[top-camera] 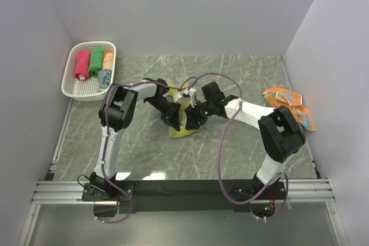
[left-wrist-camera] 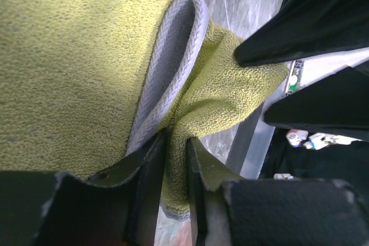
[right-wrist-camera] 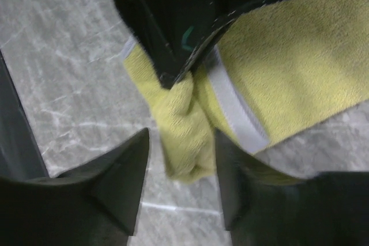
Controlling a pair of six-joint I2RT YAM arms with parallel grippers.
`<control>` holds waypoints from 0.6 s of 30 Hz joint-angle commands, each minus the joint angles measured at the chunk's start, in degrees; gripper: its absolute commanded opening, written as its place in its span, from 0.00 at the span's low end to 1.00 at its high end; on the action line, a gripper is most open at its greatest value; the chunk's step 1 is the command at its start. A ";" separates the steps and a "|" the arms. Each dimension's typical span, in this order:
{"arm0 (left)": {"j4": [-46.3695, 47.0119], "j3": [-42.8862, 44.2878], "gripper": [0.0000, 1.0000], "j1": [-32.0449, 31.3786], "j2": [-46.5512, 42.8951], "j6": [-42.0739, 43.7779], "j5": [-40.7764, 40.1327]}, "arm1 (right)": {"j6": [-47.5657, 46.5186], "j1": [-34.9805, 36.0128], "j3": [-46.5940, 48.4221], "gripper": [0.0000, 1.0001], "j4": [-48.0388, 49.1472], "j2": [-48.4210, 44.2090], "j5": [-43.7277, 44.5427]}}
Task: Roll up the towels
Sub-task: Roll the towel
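A yellow towel (top-camera: 183, 126) with a grey hem lies bunched at the middle of the table, between both grippers. My left gripper (top-camera: 173, 120) is shut on a fold of the yellow towel (left-wrist-camera: 75, 56), pinched between its fingers (left-wrist-camera: 151, 165). My right gripper (top-camera: 192, 120) is open, its jaws either side of a bunched corner of the towel (right-wrist-camera: 187, 131) without closing on it. The left gripper's fingers (right-wrist-camera: 173, 38) show just beyond that corner. An orange towel with light-blue marks (top-camera: 291, 105) lies crumpled at the right edge.
A white perforated basket (top-camera: 75, 87) at the back left holds rolled towels: pink-red (top-camera: 82, 64), green (top-camera: 95, 60), orange (top-camera: 108, 59) and grey-blue (top-camera: 104, 78). White walls close in the marble table on three sides.
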 commanded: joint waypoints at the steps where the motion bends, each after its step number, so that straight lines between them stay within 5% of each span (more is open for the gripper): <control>1: 2.20 1.31 0.29 0.34 1.54 1.28 -3.55 | 0.23 0.40 3.42 0.52 -0.58 2.92 -1.09; 13: 5.19 -0.89 0.38 3.68 -1.09 -1.98 -1.79 | 4.97 -0.39 4.20 0.01 -0.58 6.78 -3.99; 18: 10.19 -6.94 0.48 6.58 -8.97 -3.64 1.02 | 9.54 -2.14 5.88 0.00 -1.29 10.30 -8.54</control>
